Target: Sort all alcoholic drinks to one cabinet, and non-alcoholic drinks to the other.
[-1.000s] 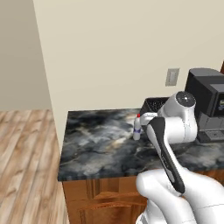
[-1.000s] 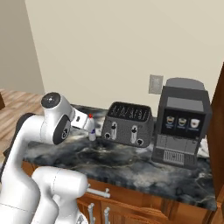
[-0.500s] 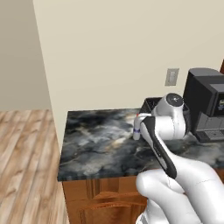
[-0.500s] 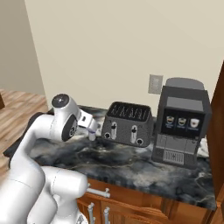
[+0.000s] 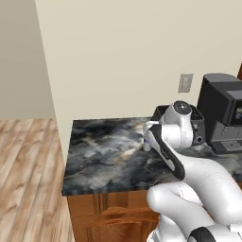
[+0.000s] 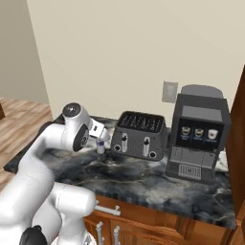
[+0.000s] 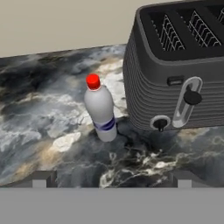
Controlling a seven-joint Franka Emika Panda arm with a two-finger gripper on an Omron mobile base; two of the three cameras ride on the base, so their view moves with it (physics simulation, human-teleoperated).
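Note:
A small pale bottle (image 7: 101, 113) with a red cap and a blue label band stands upright on the dark marbled counter (image 7: 39, 109), just left of a black toaster (image 7: 175, 65). My gripper (image 7: 112, 177) is open, with nothing between its fingertips (image 7: 43, 178), and it hovers a short way in front of the bottle. From the right base view the gripper (image 6: 100, 135) hangs just above the bottle (image 6: 100, 145). From the left, my arm hides most of the bottle (image 5: 146, 144). The edge of a reddish-brown cabinet (image 6: 239, 143) shows at the far right.
A dark coffee machine (image 6: 197, 136) stands right of the toaster (image 6: 139, 135), to the right of a wall outlet (image 6: 169, 91). The counter (image 5: 104, 156) ends at its left edge above a wooden floor (image 5: 28, 179). Wooden drawers with grey handles (image 6: 107, 208) run under the counter.
My arm has swung forward and lowered the hand toward the bottle. The bottle and appliances have stayed where they were. The jaws remain open.

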